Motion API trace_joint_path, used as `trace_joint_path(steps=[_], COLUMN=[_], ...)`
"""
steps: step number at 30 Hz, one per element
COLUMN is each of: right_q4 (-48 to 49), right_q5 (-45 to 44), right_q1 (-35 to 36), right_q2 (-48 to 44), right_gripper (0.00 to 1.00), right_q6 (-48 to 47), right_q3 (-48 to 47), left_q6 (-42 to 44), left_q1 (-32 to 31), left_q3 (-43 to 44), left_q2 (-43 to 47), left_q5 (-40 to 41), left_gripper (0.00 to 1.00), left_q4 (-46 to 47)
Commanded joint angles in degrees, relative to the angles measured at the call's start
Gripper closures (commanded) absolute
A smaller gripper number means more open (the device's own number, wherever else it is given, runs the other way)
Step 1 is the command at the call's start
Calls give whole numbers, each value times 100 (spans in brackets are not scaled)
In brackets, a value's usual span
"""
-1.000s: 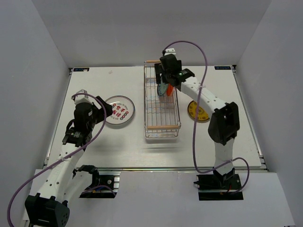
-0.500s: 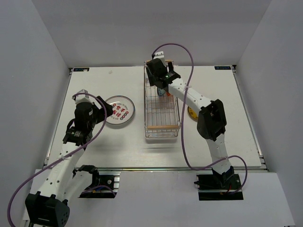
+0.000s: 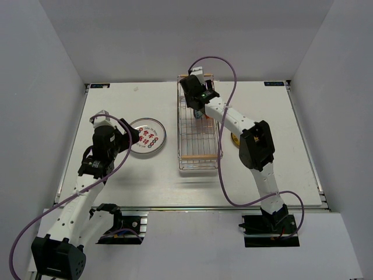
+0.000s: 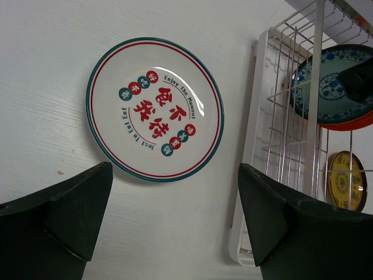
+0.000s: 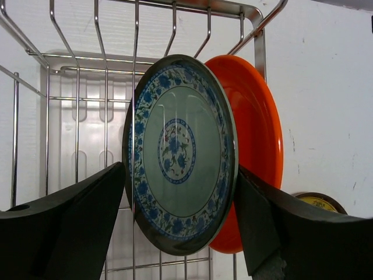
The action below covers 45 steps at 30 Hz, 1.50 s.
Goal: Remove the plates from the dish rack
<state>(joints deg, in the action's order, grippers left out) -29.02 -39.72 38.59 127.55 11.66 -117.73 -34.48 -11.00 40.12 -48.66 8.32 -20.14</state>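
Teal plate [image 5: 179, 153] stands upright between the spread jaws of the right gripper [image 5: 179, 170], rim beside both; squeezed or not, I cannot tell. Left gripper [image 4: 175, 169] gapes.

My left arm [image 3: 76, 195], my right arm [image 3: 267, 184]:
white links, black joints, purple cables [image 3: 215, 57] looping off both.

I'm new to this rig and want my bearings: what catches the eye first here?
A teal blue-flowered round plate stands on edge in the silver wire dish rack, an orange-red plate just behind it, with the right pincer open before them. Left of the rack, a white round plate with red characters lies flat under the open left pincer.
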Motion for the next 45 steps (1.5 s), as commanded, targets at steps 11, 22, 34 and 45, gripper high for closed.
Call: trace_joint_path(steps=[11,22,34,45], right_q4=[282,651,1161,1575], right_q5=[-387,-668,-739,395], right_q1=[-159,-194,-159,-299], right_q2=[-124,-423,-1231,-2777], right_gripper=[53,87,100,100], right_q6=[653,346,-542,-622], right_q3=[57,277,330,1164], left_q6=[-6,-76,-191,-287], left_q1=[-25,-25,-25,-25], left_q3=[84,172,268,400], left_q2=[-55,-29,6,41], left_q5=[-225,-129,-85,-49], left_gripper=[2,2,2,2], left_q4=[11,-95,-209,-341])
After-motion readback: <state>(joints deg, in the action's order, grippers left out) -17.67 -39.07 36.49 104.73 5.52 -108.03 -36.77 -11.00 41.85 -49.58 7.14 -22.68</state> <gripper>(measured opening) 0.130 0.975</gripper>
